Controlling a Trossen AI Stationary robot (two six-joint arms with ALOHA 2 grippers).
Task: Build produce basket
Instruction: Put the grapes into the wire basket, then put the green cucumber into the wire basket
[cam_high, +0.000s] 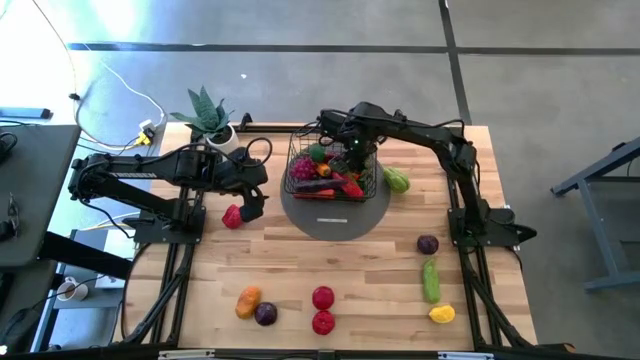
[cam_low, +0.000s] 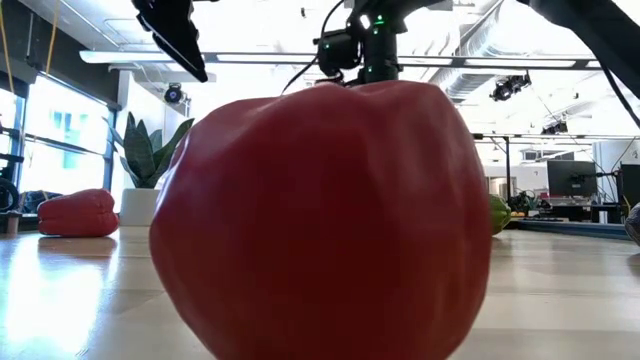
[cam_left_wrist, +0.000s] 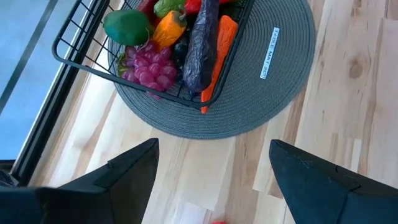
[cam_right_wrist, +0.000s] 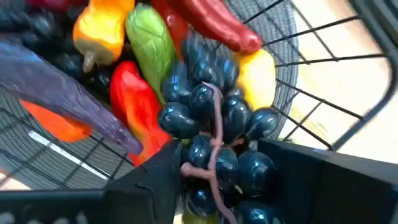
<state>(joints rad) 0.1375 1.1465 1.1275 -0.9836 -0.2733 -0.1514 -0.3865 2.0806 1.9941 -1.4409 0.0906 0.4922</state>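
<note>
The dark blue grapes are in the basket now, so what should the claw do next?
Probably lift straight up. The right claw straddles the dark blue grape bunch, which rests among produce inside the black wire basket, its fingers apart, so the drop looks done.

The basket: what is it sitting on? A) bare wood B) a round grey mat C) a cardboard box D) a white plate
B: in the high view the basket rests on the round grey mat, and the left wrist view shows the mat's woven rings under the wire.
</note>
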